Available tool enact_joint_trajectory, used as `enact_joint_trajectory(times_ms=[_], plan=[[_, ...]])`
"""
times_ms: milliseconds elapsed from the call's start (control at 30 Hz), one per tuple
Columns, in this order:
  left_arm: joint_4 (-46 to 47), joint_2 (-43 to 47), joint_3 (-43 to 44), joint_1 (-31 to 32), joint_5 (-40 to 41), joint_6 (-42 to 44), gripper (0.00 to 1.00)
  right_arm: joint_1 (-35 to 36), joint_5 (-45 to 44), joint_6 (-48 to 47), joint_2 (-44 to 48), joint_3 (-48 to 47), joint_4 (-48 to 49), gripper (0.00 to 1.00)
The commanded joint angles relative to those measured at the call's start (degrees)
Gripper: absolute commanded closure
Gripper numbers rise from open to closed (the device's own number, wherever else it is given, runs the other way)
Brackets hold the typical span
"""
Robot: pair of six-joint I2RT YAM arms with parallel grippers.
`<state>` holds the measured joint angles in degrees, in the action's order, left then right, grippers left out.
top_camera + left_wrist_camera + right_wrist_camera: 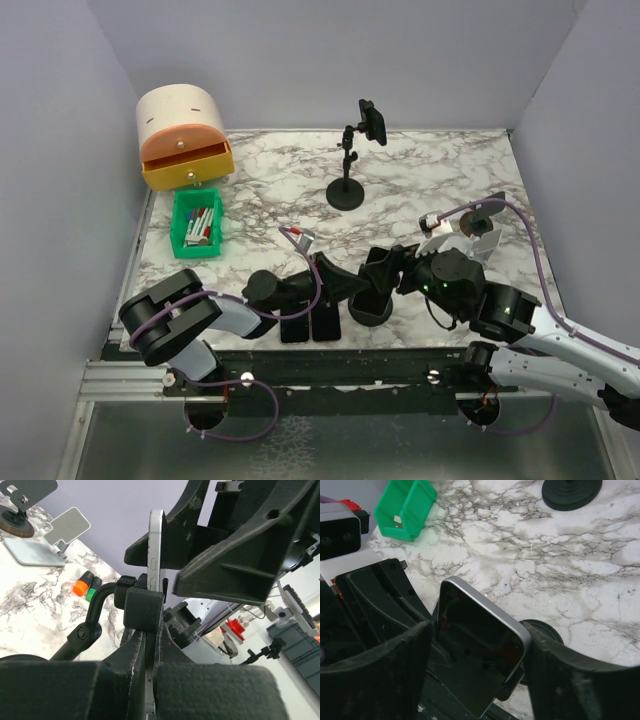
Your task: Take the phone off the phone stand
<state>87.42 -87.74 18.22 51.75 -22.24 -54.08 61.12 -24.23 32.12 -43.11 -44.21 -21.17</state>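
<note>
From above, the phone stand [370, 308] is mostly hidden under both arms, but the phone can be picked out there. Far left of the stand sits a green bin [197, 222]. The left gripper [150, 647] pinches the thin edge of the phone [156, 550], which sits in the stand's clamp [143, 607]. The right gripper [477, 637] squeezes the phone's two sides. Behind the stand is another black stand [347, 190].

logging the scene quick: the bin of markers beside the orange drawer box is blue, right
No, the bin is green, not blue, as the top external view shows; it does hold markers and sits beside the orange drawer box.
</note>
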Motion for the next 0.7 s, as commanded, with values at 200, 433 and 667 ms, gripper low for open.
enact_joint_trajectory(times_ms=[200,433,667], plan=[[7.09,3.52,-0.67,4.21,14.45,13.21,1.0,0.84,-1.15,3.1,-2.3,-10.24,-11.46,0.0],[7.07,2.54,-0.14,9.65,23.78,22.83,1.0,0.84,-7.08,9.13,-7.49,-15.65,-21.66,0.0],[10.1,-0.58,-0.27,13.6,32.59,28.26,1.0,0.84,-10.58,13.86,-12.25,-19.45,-26.83,0.0]])
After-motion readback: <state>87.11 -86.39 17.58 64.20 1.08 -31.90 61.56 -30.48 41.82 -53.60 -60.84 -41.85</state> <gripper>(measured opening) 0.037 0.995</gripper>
